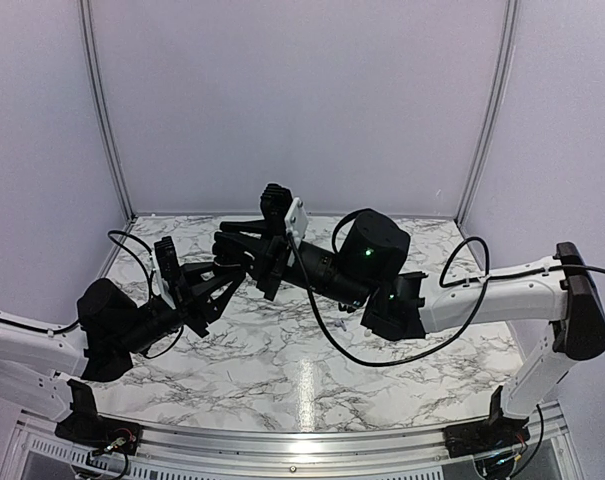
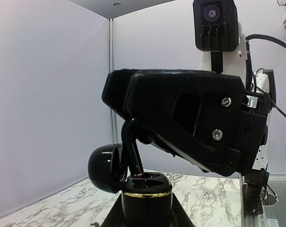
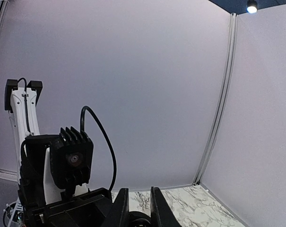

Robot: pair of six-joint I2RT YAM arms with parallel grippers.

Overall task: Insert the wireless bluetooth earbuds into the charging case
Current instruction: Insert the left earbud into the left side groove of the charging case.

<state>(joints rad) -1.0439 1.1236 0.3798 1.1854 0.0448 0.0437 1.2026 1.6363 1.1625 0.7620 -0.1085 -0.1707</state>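
Note:
Both arms are raised over the marble table and meet in mid-air. A glossy black charging case (image 2: 147,188) with a gold band stands upright, its round lid (image 2: 104,168) swung open to the left. My left gripper (image 2: 146,215) (image 1: 227,280) is shut on its lower body. From the right, my right gripper (image 2: 139,171) (image 1: 234,245) (image 3: 139,194) reaches in above the case, the stem of the earbud it holds ending at the case's left socket. The black earbud (image 2: 140,175) is pinched by its top, its stem in plain view with a red glint at the lower end. In the right wrist view the fingers stand close together.
The marble table (image 1: 282,370) lies below both arms, with grey walls on three sides and a metal rail (image 1: 302,440) at the near edge. The right arm's cable (image 1: 342,345) hangs in a loop. The right wrist camera (image 2: 213,21) sits above the case.

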